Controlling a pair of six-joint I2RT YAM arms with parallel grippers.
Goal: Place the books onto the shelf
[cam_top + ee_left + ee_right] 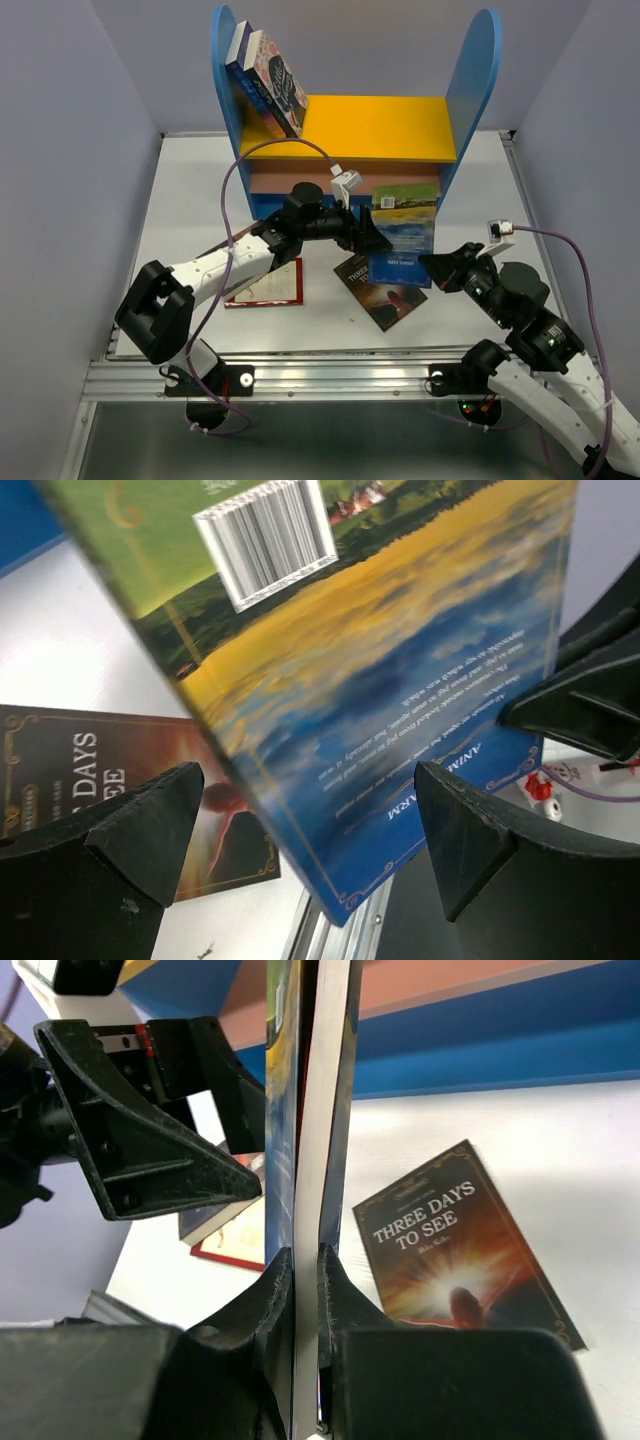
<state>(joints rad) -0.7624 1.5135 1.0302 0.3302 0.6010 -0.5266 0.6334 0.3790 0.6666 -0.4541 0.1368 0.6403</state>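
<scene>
Books counted in top view: six. Leaning pair (270, 75) at the left end of the yellow board of the shelf (480, 70); three flat on the tabletop (190, 200); one upright just in front of the shelf.

Upright one is the landscape book (408, 215): blue sky, yellow field, barcode.

Right fingers (437, 267) are pinched on its edge, clear in the right wrist view. Left fingers (372, 238) are spread wide on either side of it, gripping nothing.

Right wrist view gives the brown book (455, 1250) title, "Three Days to See". Red-bordered book (268, 283) lies partly under the left arm
</scene>
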